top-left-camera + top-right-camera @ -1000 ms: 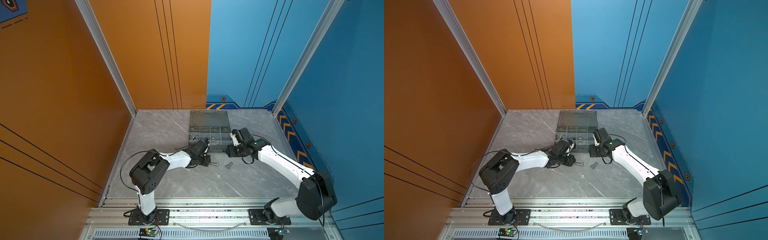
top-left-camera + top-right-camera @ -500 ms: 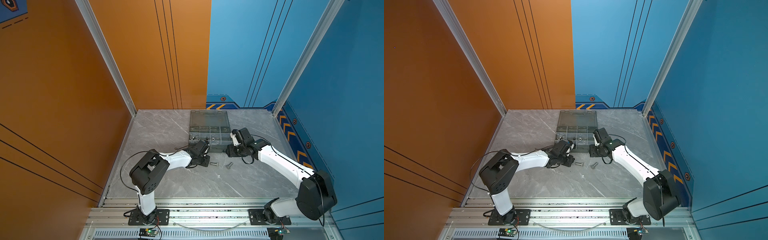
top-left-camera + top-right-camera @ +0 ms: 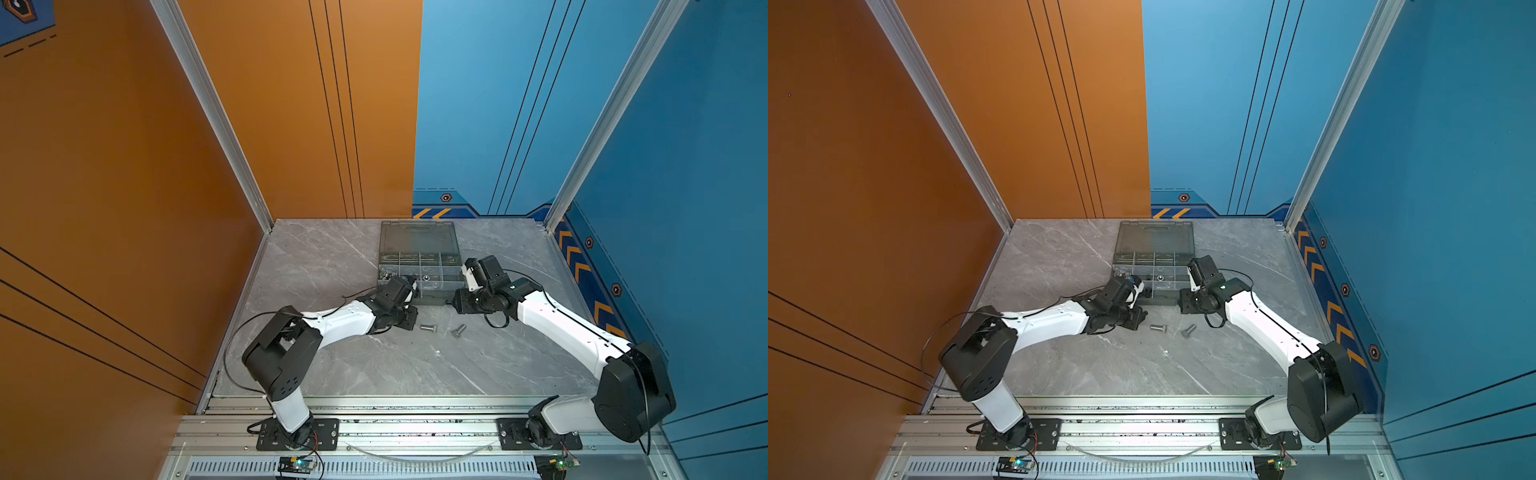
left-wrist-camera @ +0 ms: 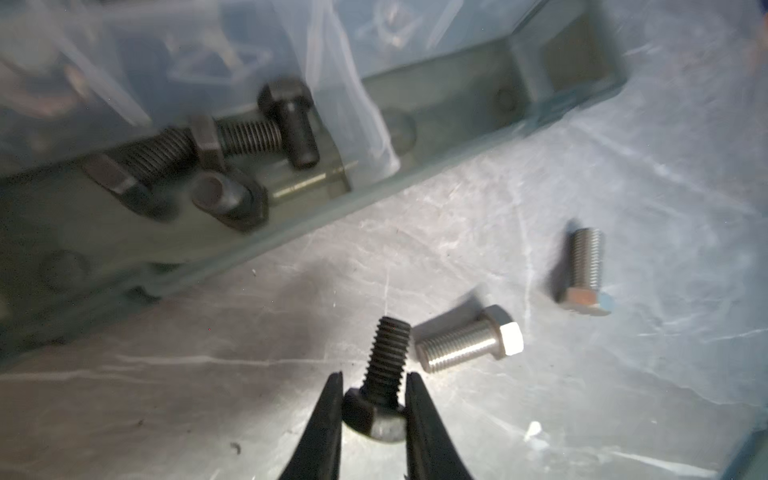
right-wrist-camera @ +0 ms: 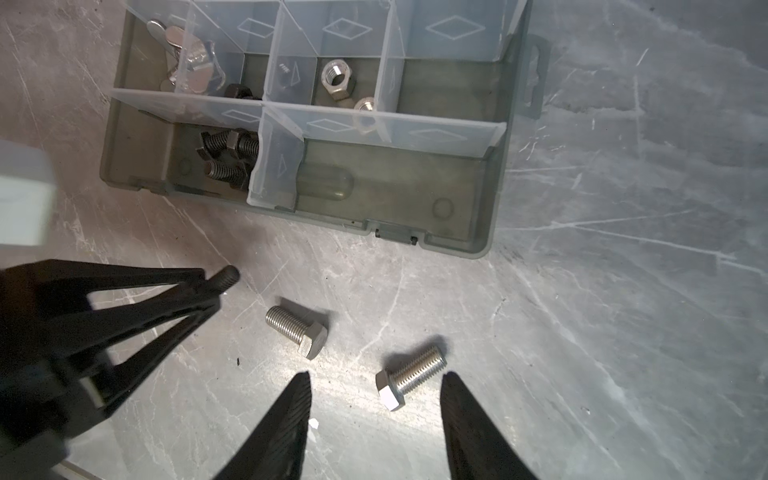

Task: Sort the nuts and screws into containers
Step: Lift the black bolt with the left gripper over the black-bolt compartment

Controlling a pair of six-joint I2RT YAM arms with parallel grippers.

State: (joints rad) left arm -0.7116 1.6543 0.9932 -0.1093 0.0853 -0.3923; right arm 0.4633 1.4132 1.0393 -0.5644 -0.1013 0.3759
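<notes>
While the top views barely differ from a second back, left gripper [image 3: 409,321] sits beside case [image 3: 419,239]; two silver bolts [image 3: 428,328] lie loose on table [image 3: 332,270].

Left wrist: jaws have just shut on black bolt [image 4: 386,353], probably lifted. Next comes the black-bolt compartment [image 4: 83,224].

Right wrist: right gripper [image 5: 376,376] half open, empty, over one silver bolt [image 5: 409,378].

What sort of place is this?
Likely a robot test booth: left arm and right arm fixed to a metal rail, a tabletop boxed by orange wall and blue wall, a parts case and loose bolts.
</notes>
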